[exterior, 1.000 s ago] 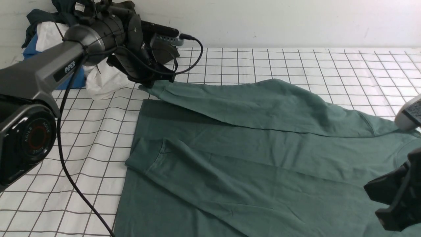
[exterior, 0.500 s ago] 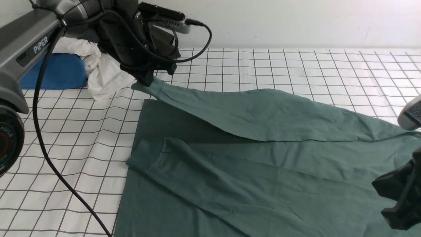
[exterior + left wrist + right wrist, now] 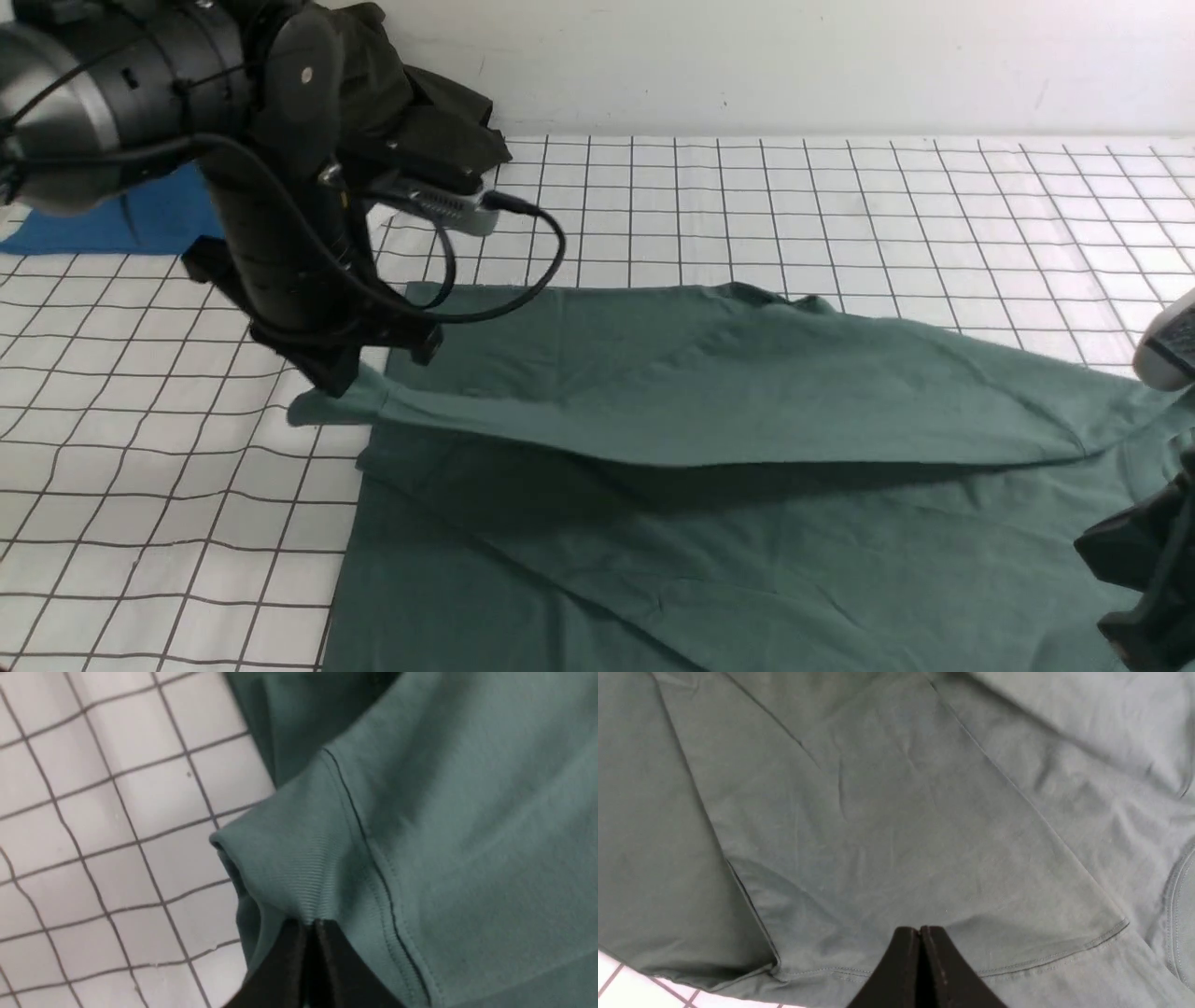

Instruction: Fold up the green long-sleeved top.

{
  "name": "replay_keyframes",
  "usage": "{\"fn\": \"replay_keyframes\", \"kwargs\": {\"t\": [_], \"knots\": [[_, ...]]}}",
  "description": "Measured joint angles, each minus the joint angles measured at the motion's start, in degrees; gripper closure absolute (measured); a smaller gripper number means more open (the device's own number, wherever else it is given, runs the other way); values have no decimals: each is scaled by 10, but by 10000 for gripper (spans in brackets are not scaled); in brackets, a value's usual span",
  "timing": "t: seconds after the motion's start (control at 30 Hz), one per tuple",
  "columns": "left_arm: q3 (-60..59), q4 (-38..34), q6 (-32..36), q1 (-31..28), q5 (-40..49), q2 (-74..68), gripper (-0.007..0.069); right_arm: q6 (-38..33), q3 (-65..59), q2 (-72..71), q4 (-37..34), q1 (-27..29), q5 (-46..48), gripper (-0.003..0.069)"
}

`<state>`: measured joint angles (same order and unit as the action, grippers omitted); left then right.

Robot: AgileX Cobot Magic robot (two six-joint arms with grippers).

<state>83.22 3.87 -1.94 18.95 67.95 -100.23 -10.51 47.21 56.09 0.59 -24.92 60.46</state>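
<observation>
Here the left gripper [image 3: 312, 924] pinches the cuff [image 3: 289, 868] of the green long-sleeved top [image 3: 747, 541], while the right gripper [image 3: 920, 929] sits closed.

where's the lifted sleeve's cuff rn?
Front view, left side: the sleeve cuff is pinched in the left claw, just past the left edge of the green top, over the checked cloth.

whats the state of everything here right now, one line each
green long-sleeved top, spread on the grid cloth, not yet folded up
far sleeve, lifted off the body, held by its cuff
left hand, shut on the cuff
right hand, shut, over the top, no grip showing
dark garment, crumpled at the back
blue garment, lying at the back, partly hidden
</observation>
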Motion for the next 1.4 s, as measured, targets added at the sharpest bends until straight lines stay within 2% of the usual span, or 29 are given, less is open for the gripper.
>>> {"fn": "replay_keyframes", "kwargs": {"t": [0.3,0.4,0.5,0.53,0.63,0.73,0.77,0.83,0.87,0.9,1.03,1.17,1.4], "knots": [[-92,-14,15,-6,-53,4,607,0,0,0,-17,0,0,673],[-95,-14,27,-6,-48,5,514,0,2,0,-25,0,16,673],[-95,-18,44,-6,-35,24,397,0,14,-1,-31,0,47,673],[-95,-22,53,-2,-30,40,337,0,21,-1,-34,0,57,673],[-97,-29,83,17,-16,89,251,-1,38,-8,-47,0,91,673],[-123,-59,142,71,1,162,207,-21,46,-18,-93,-1,106,673],[-126,-63,146,79,3,166,206,-23,46,-19,-93,-1,105,673],[-179,-89,192,139,13,209,198,-43,46,-25,-137,-16,110,673],[-184,-90,197,144,13,214,198,-45,46,-26,-140,-17,110,673],[-229,-93,214,179,14,225,198,-54,46,-33,-152,-32,112,673],[-350,-91,260,244,-5,222,198,-60,46,-53,-148,-58,112,673],[-436,-91,289,273,-78,210,198,-59,46,-58,-119,-63,113,673],[-487,-87,294,276,-174,176,198,-52,46,-58,-109,-63,113,673]]}}
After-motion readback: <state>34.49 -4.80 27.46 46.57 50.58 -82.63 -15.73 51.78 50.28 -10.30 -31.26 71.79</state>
